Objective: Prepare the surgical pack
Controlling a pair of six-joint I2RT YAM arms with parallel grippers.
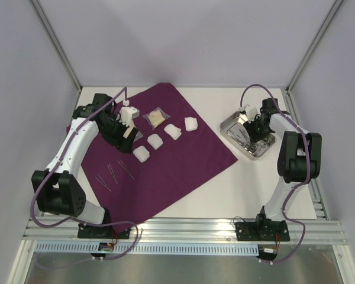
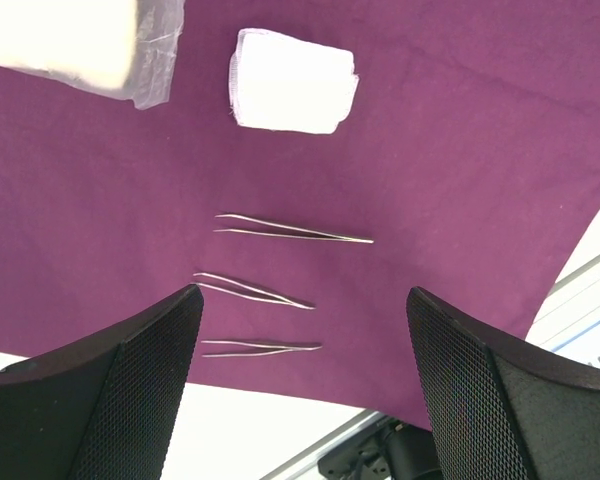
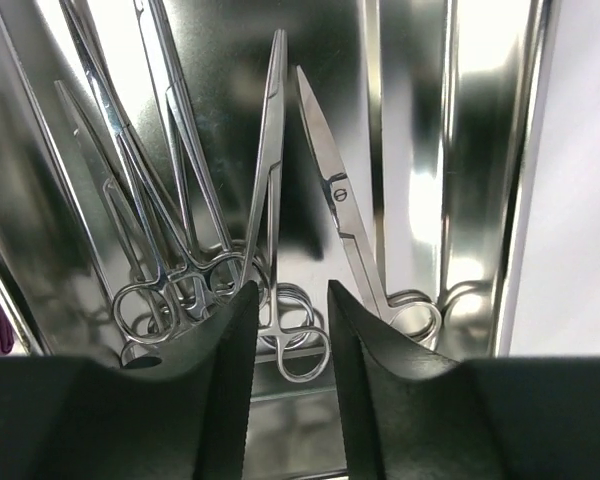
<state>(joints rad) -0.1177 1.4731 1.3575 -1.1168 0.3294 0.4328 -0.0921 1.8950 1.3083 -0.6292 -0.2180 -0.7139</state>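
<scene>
The dark-purple cloth [image 1: 165,165] lies spread left of centre. On it are several white gauze pads [image 1: 155,142], a tan packet [image 1: 157,118], and three thin steel tweezers [image 1: 115,173]. My left gripper [image 1: 123,131] hovers open and empty over the cloth, beside a second tan packet [image 1: 129,133]. In the left wrist view the gripper [image 2: 303,292] frames the tweezers [image 2: 295,230], with a gauze pad [image 2: 292,80] and the packet [image 2: 70,40] beyond. My right gripper [image 1: 255,131] is down in the steel tray [image 1: 228,125]. Its jaws [image 3: 291,288] stand narrowly apart, either side of a forceps' ring handle [image 3: 305,345].
The tray [image 3: 480,150] also holds several other ring-handled forceps [image 3: 150,180] and a pair of scissors [image 3: 345,210]. White tabletop [image 1: 225,195] surrounds the cloth. Frame posts stand at the back corners, and a metal rail [image 1: 183,228] runs along the near edge.
</scene>
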